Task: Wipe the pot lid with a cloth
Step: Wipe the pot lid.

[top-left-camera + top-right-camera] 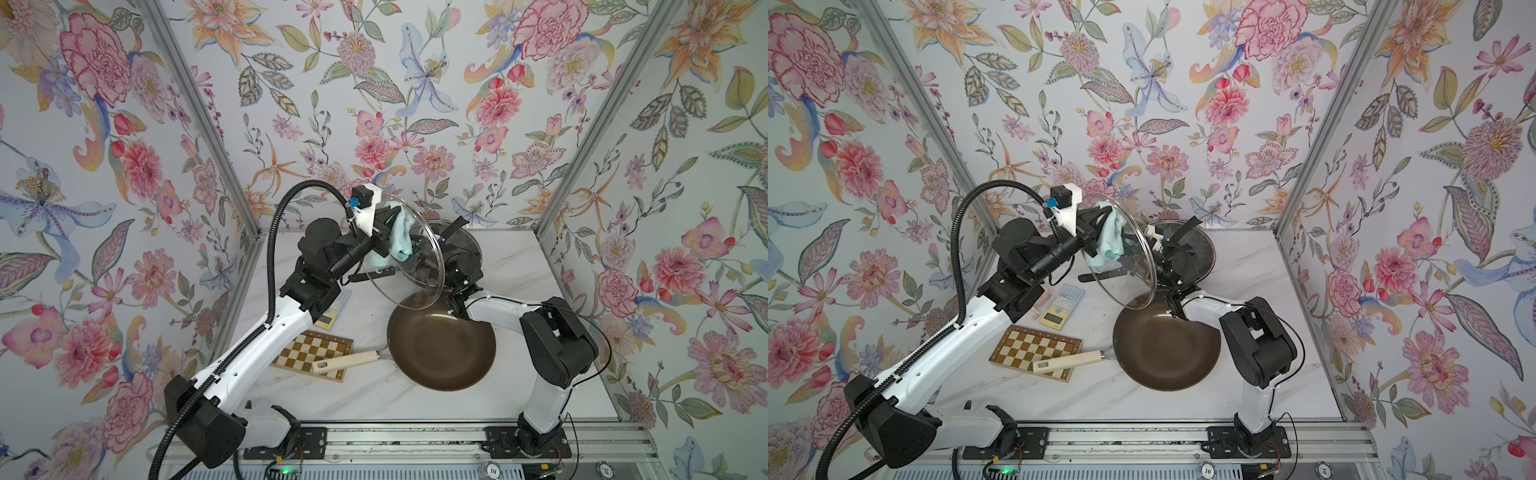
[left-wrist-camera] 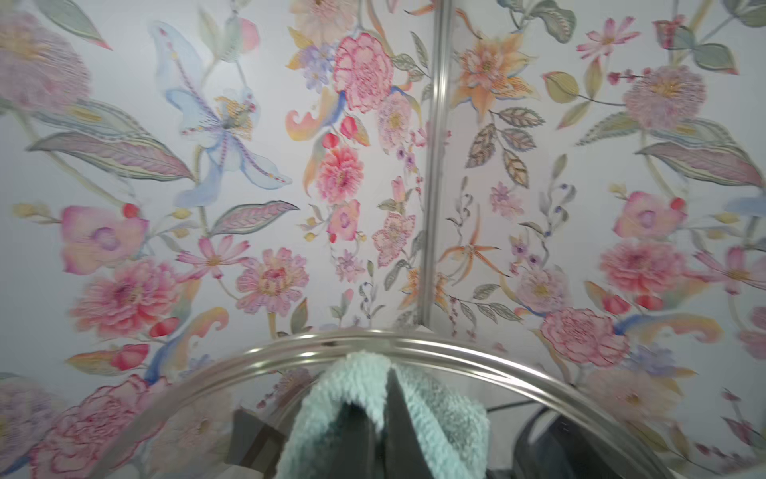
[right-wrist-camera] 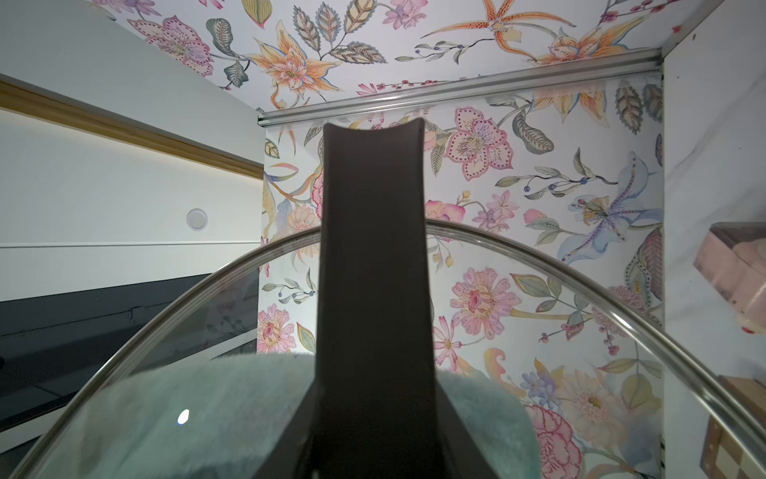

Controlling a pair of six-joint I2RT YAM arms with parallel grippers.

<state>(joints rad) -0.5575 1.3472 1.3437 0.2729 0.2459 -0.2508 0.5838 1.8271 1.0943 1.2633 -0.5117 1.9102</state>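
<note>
A round glass pot lid (image 1: 419, 286) (image 1: 1133, 286) hangs tilted on edge over the table's back half. My right gripper (image 1: 440, 249) (image 1: 1167, 253) is shut on its black strap handle (image 3: 373, 249) from the far side. The cloth (image 1: 401, 232) (image 1: 1111, 241), a pale mint terry towel, is pinched in my shut left gripper (image 1: 390, 226) (image 1: 1100, 228) and lies against the lid's near face close to its upper rim. In the left wrist view the cloth (image 2: 439, 414) wraps the gripper (image 2: 379, 398) just under the steel rim (image 2: 476, 361). The right wrist view shows the cloth (image 3: 199, 406) through the glass (image 3: 539, 315), behind the gripper (image 3: 373, 456).
A brown frying pan (image 1: 440, 353) with a cream handle (image 1: 345, 360) sits under the lid. Its handle overlaps a chessboard (image 1: 311, 353). A pale blue calculator (image 1: 1061, 305) and a pink block (image 3: 733, 265) lie under the left arm. A dark pan (image 1: 1200, 249) stands at the back.
</note>
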